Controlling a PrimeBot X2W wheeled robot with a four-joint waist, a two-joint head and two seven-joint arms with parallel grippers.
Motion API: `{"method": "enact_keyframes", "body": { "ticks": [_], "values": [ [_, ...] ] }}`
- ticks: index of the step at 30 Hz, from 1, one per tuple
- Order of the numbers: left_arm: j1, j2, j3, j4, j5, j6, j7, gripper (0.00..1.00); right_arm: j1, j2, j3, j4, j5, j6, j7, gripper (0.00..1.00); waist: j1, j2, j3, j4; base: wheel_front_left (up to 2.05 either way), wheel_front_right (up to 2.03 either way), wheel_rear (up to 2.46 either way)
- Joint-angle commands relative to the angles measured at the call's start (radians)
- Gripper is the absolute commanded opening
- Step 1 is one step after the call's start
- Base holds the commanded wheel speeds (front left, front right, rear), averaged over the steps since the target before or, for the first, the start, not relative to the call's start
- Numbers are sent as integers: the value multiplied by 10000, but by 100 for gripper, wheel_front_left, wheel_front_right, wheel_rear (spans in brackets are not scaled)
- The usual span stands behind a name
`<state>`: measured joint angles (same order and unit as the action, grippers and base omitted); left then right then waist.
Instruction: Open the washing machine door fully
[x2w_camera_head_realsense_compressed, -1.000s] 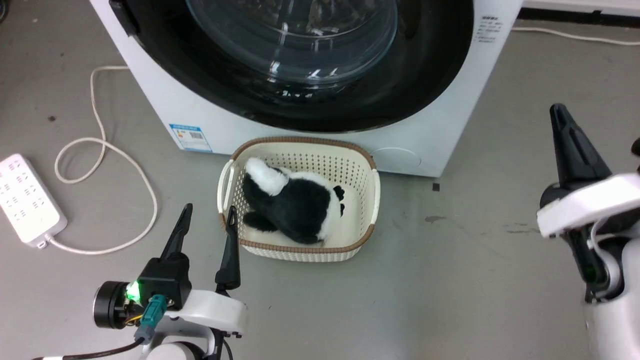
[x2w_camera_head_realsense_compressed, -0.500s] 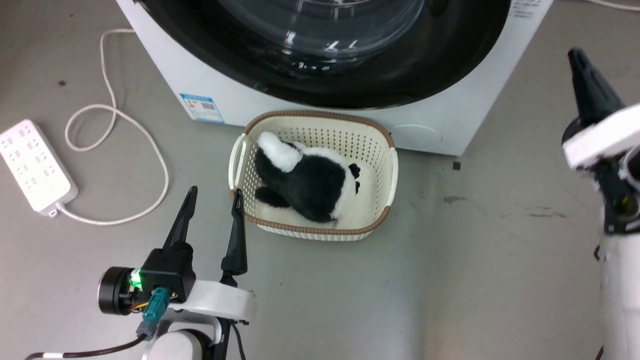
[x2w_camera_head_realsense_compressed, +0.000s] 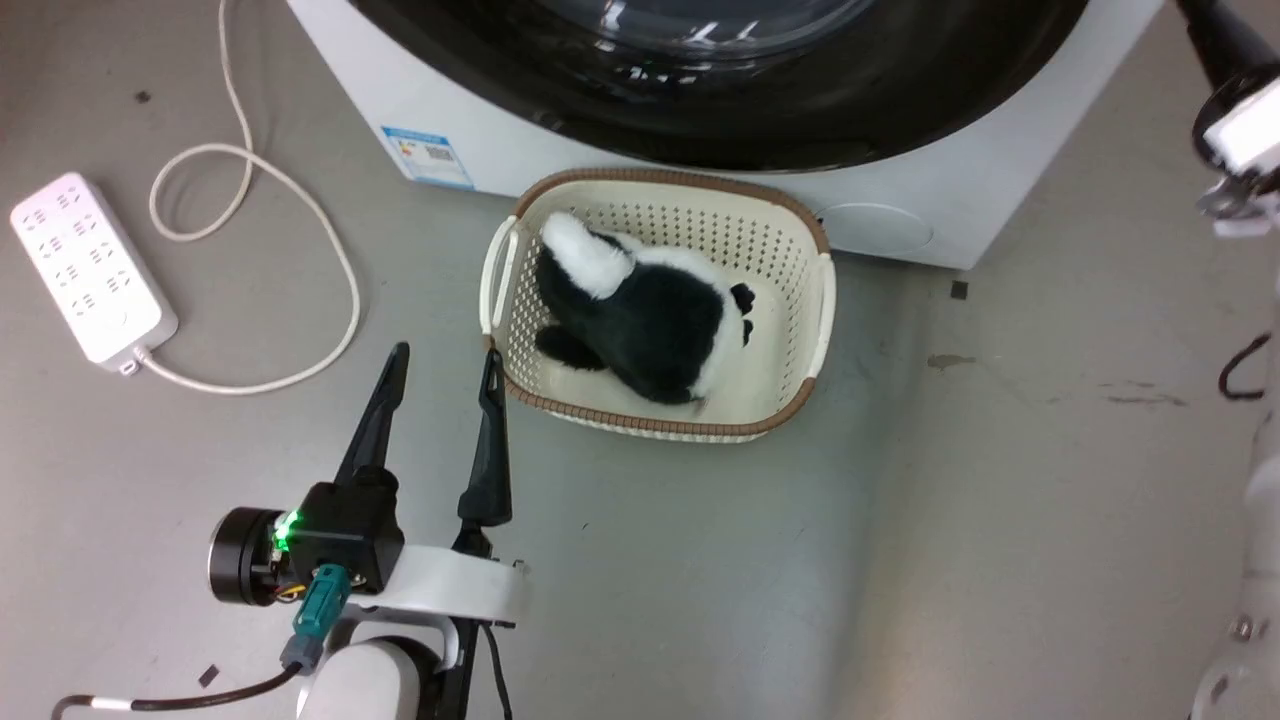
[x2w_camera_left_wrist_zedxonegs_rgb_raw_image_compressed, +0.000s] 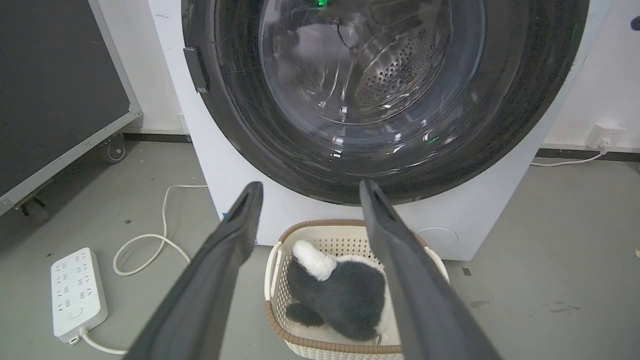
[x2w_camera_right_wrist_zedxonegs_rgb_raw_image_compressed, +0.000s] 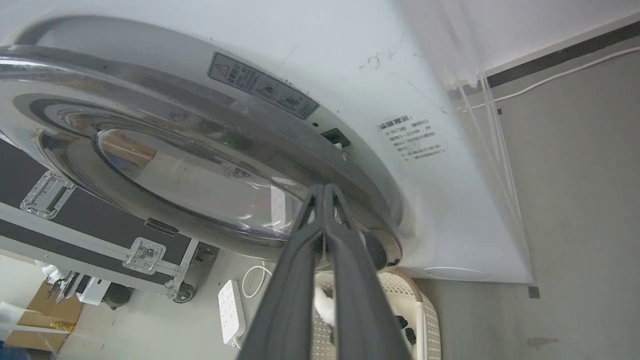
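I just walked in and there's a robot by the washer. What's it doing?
The robot is getting at the washing machine door, which isn't swung fully open yet. Its shut right gripper points at the door's rim. The open left gripper hovers beside a laundry basket holding a black-and-white plush toy.

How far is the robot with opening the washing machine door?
It's partly done: the washing machine door looks ajar. In hand: the shut right gripper points at the door's rim; contact is unclear. Remaining: the rest of the swing open. The left gripper hangs open, empty.
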<state>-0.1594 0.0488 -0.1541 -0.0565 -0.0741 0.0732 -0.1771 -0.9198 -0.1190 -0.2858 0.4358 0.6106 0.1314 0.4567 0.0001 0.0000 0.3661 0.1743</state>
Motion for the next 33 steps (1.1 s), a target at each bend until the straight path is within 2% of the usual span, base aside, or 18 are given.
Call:
{"method": "enact_keyframes", "body": {
  "ticks": [1,11,26,33],
  "values": [
    [-220,10,-101,-46,-55,102,-121,100,-594,-78,-245,351,219,-3,326,0,-1,0,154,114,0,0,0],
    [-440,11,-317,-113,-146,206,-330,100,-2738,-179,-1516,2082,444,-4,1809,0,-1,0,686,411,0,0,0],
    [-761,13,-618,-248,-295,417,-642,100,-5517,-662,-3190,4282,137,-6,3830,0,-1,0,1392,913,0,0,0],
    [-829,14,-705,-248,-337,510,-789,100,-5809,-606,-3716,4904,17,-7,5175,0,-1,0,1334,1075,0,0,0]
  ]
}}
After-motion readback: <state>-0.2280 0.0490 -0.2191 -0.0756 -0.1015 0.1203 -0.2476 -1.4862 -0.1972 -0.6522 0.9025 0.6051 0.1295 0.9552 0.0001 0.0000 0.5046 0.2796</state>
